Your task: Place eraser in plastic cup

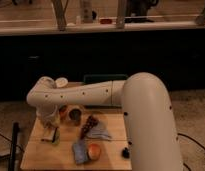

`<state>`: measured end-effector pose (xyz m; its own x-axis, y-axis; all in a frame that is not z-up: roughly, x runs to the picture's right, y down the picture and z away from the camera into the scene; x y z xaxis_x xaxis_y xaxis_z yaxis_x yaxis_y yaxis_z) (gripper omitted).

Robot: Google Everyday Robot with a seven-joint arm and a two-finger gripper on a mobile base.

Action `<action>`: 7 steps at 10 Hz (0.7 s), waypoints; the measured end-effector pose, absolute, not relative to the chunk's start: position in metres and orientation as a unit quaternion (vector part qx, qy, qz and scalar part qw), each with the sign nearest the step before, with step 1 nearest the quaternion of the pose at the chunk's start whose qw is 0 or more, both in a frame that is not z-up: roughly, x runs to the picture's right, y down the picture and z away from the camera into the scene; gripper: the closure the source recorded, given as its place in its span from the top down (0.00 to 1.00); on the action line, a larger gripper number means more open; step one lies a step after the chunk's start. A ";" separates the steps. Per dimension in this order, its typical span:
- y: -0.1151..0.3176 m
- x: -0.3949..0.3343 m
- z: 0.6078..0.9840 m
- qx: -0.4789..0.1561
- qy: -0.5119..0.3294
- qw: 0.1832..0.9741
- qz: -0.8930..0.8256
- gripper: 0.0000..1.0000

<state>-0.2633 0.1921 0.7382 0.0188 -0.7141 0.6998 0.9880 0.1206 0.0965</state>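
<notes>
My gripper [49, 131] hangs from the white arm's wrist at the left side of the wooden table [36, 157]. It is low over the table top. A pale green translucent shape, which looks like the plastic cup [56, 136], sits right against the gripper's right side. A small pale block with a dark edge, possibly the eraser [47, 136], shows at the gripper's tip beside the cup. I cannot tell whether it is held or lying on the table.
A white cup [61, 82] stands at the back left, and a small metal cup [74, 116] is right of the gripper. A dark brush [88, 125], a grey cloth [100, 133], a blue sponge [79, 151] and an orange object [94, 150] lie mid-table. The large white arm [146, 120] covers the right side.
</notes>
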 end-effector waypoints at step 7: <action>0.210 -0.260 0.738 -0.241 -0.330 0.668 -0.622 0.01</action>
